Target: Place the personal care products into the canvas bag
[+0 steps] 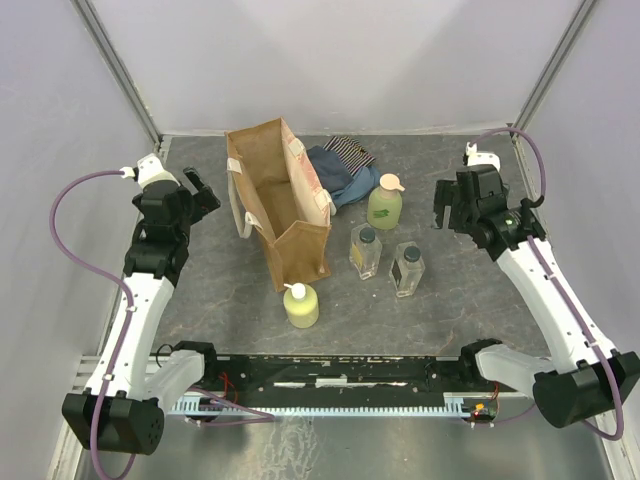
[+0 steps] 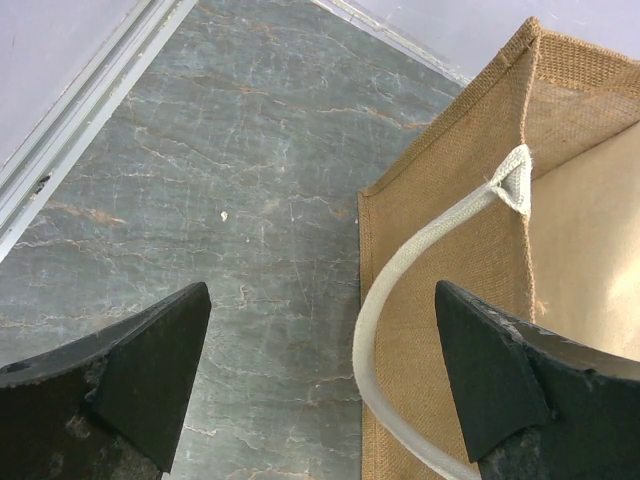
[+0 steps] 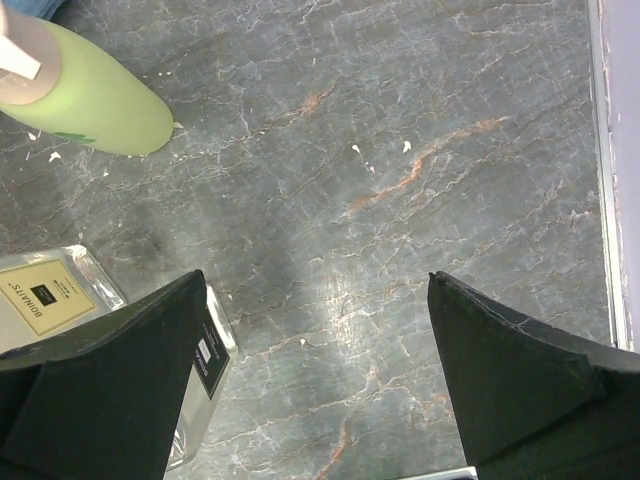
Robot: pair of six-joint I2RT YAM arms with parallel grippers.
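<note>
The tan canvas bag (image 1: 275, 195) stands upright and open on the left half of the table. The left wrist view shows its side (image 2: 470, 240) and a whitish handle (image 2: 400, 290). The green bottle with beige cap (image 1: 385, 204) stands right of it, and shows in the right wrist view (image 3: 95, 85). Two clear square bottles (image 1: 365, 250) (image 1: 408, 268) stand in front of the green one. The yellow pump bottle (image 1: 301, 304) stands by the bag's near corner. My left gripper (image 1: 197, 190) is open, left of the bag. My right gripper (image 1: 447, 208) is open, right of the green bottle.
Folded blue and striped cloths (image 1: 340, 170) lie right of the bag. White walls with metal rails (image 1: 120, 70) close in the grey stone-patterned table on three sides. A black rail (image 1: 340, 370) runs along the near edge.
</note>
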